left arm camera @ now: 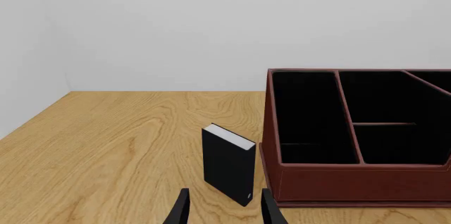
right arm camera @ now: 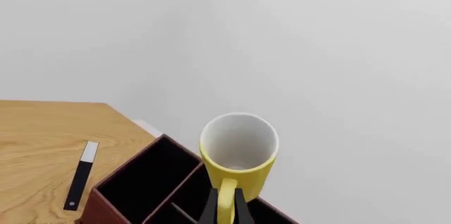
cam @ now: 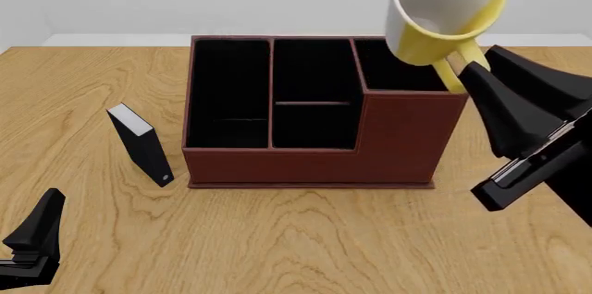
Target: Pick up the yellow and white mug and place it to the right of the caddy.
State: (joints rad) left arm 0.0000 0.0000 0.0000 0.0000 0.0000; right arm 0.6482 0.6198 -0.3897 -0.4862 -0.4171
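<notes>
Right claw (cam: 459, 75) gripped the yellow and white mug (cam: 446, 8) by its handle, lifted above the caddy's (cam: 315, 110) right end; placement on the worktop (cam: 306, 238) remained. Left claw (left arm camera: 224, 211) stood open near the caddy.

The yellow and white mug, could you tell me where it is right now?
The yellow and white mug is in the air at the front view's upper right, held by its handle in the right gripper, above the caddy's right end.
</notes>
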